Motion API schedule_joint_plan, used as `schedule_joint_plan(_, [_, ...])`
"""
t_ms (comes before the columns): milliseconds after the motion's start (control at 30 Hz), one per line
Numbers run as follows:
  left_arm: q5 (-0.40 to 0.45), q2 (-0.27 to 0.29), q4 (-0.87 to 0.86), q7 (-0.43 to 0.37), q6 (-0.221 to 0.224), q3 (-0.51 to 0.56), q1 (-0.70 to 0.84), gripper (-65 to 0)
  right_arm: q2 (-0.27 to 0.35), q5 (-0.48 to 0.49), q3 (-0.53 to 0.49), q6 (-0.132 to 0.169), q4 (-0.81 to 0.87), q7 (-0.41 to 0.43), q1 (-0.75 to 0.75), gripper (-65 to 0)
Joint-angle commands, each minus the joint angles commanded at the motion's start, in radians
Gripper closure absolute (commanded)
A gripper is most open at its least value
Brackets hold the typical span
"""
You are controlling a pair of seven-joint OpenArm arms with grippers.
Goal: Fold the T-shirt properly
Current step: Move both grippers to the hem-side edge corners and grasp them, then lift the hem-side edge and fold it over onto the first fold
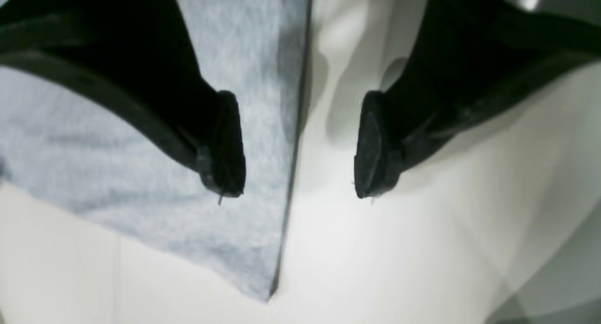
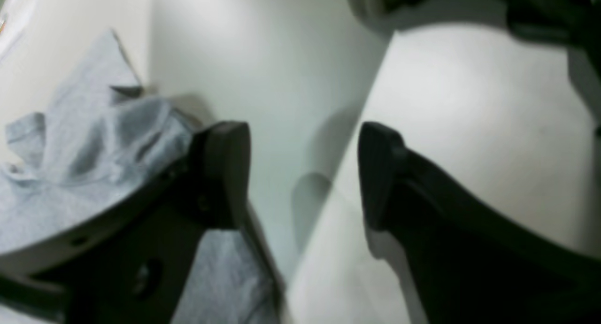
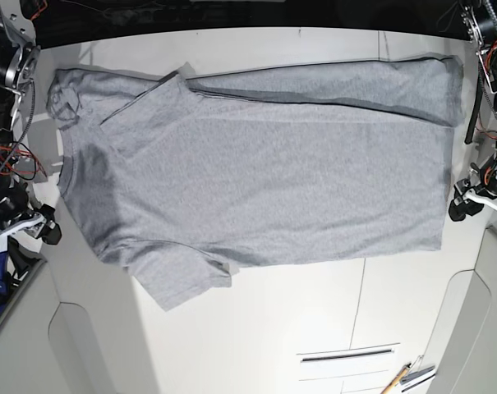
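Observation:
The light grey T-shirt (image 3: pixel 256 172) lies spread flat on the white table (image 3: pixel 297 320), neck to the left and hem to the right, plain side up. A long strip along its far edge is folded over. My left gripper (image 1: pixel 300 190) is open and empty, low over the hem corner: one finger (image 1: pixel 225 145) is above the cloth (image 1: pixel 141 173), the other above bare table. In the base view it (image 3: pixel 466 203) sits just off the hem's right edge. My right gripper (image 2: pixel 303 131) is open and empty beside the rumpled sleeve and collar (image 2: pixel 94 141); in the base view it (image 3: pixel 41 228) is left of the neck.
Loose wires (image 3: pixel 10 156) and arm hardware stand at the table's left and right edges. A dark slot strip (image 3: pixel 347 355) and a pencil-like tool (image 3: pixel 396 379) lie near the front right. Table panel seams run across the front.

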Motion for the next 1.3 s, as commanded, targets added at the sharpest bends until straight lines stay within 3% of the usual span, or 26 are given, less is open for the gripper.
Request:
schedule_joint_plan(300, [-0.001,0.005,-0.103,0.008,0.000,0.009,-0.039,-41.0,-0.011,0.001,0.000,0.000,-0.036,0.002,0.001,-36.2])
schedule_joint_plan(633, [-0.016,0.034,-0.103,0.013,0.000,0.009,-0.042,-41.0,-0.098,-0.045,-0.009,0.000,-0.036,0.006,0.032,-36.2])
schedule_joint_plan(1000, [-0.035,0.083,-0.103,0.017,0.000,0.009,-0.045,-41.0,-0.116,-0.065,-0.251,0.000,-0.036,0.045,0.072,-36.2])
schedule_joint_plan(1233, [-0.046,0.084,-0.103,0.019,0.000,0.009,-0.047,-41.0,-0.116,-0.066,-0.282,0.001,-0.036,0.058,0.072,-36.2])
schedule_joint_plan(1300, [-0.060,0.086,-0.103,0.033,0.000,0.009,-0.056,-41.0,-0.116,-0.066,-0.282,0.016,-0.036,0.058,0.072,-36.2])
